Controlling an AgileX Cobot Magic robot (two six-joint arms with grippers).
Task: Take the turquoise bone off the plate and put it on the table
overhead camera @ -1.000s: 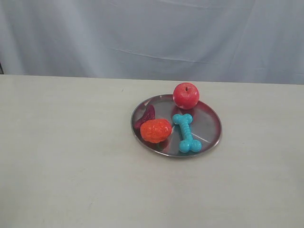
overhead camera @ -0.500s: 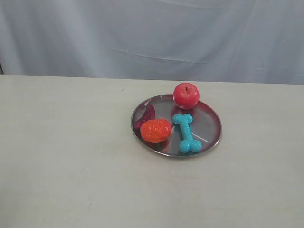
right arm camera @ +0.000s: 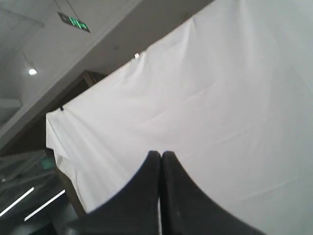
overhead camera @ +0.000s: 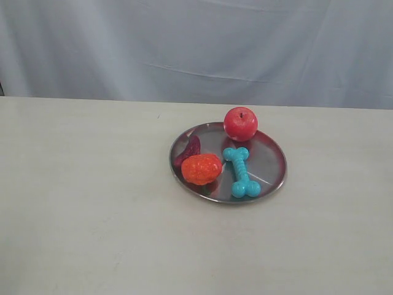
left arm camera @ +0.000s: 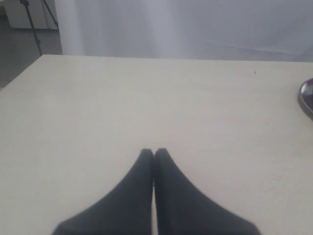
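The turquoise bone (overhead camera: 241, 171) lies on the right half of the round silver plate (overhead camera: 273, 161), which rests on the pale beige table (overhead camera: 92, 203). Neither arm shows in the exterior view. My left gripper (left arm camera: 154, 151) is shut with nothing in it, low over bare tabletop, and only the plate's rim (left arm camera: 306, 98) shows at the edge of the left wrist view. My right gripper (right arm camera: 160, 153) is shut and empty too, pointing up at a white curtain, so neither the bone nor the plate appears in the right wrist view.
A red apple (overhead camera: 240, 123) sits at the plate's far rim. An orange knobbly toy (overhead camera: 201, 169) and a dark red piece (overhead camera: 188, 150) lie on the plate's left side, close to the bone. A pale curtain (overhead camera: 196, 49) hangs behind the table.
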